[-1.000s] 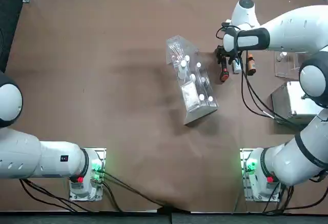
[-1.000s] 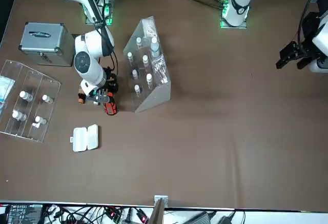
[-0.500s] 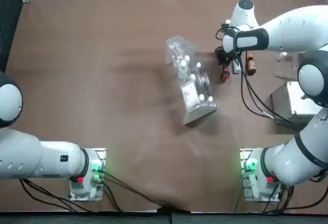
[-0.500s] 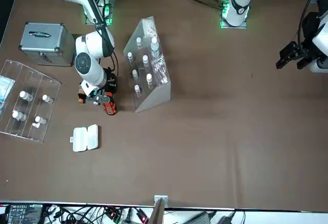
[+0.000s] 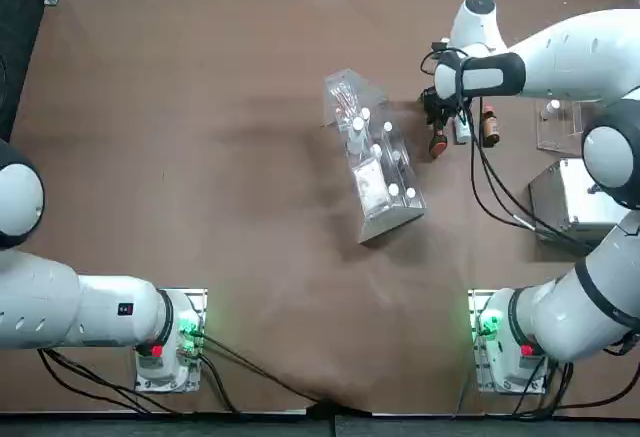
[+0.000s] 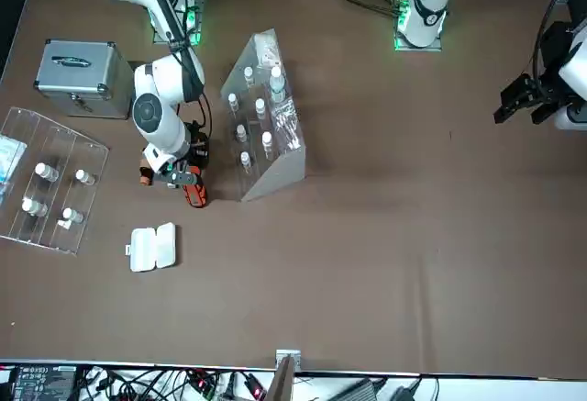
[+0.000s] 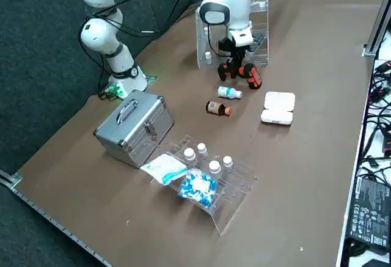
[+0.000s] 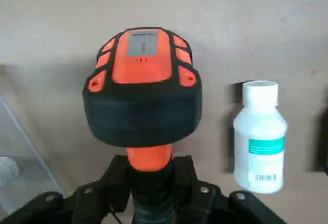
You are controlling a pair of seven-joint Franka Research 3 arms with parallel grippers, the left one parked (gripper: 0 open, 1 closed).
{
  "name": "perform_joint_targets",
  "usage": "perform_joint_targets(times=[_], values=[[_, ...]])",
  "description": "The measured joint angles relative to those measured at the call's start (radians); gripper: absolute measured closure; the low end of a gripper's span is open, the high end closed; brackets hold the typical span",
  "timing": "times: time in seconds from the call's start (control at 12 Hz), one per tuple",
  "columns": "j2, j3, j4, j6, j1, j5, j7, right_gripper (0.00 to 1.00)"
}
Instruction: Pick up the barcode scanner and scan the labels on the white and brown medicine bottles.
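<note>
Black-and-orange handheld scanner [image 7: 253, 76] shifted slightly, upper right of right side view; right jaws [image 8: 152, 185] clenched round its grip. White green-labelled bottle [image 7: 230, 93] lies just below-left, cap rightward.

Bottles [image 7: 224, 100] — between case [image 7: 134, 126] and scanner [image 7: 253, 76]

I note a smooth, matt brown tabletop [image 7: 305, 175], a brushed-looking metal case [image 7: 135, 126], a glossy clear plastic rack [image 7: 235, 197], a smooth white plastic bottle [image 8: 260, 147], matt black plastic on the scanner [image 8: 143, 106].

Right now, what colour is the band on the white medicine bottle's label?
Green, clearest in the right wrist view.
</note>
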State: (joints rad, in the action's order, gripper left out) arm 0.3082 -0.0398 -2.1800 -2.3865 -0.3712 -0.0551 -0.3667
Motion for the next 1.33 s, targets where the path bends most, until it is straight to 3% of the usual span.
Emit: perform_joint_targets(times=[0.33,0.75,1.08,1.33], values=[[-0.076,-0.003,0.08,0.208,0.004,0.0,0.0,0.57],[-0.187,-0.012,0.082,0.42,0.067,0.0,0.104,0.57],[-0.229,-0.018,0.064,0.498,0.164,0.0,0.193,0.57],[-0.238,-0.018,0.025,0.497,0.178,0.0,0.204,0.57]])
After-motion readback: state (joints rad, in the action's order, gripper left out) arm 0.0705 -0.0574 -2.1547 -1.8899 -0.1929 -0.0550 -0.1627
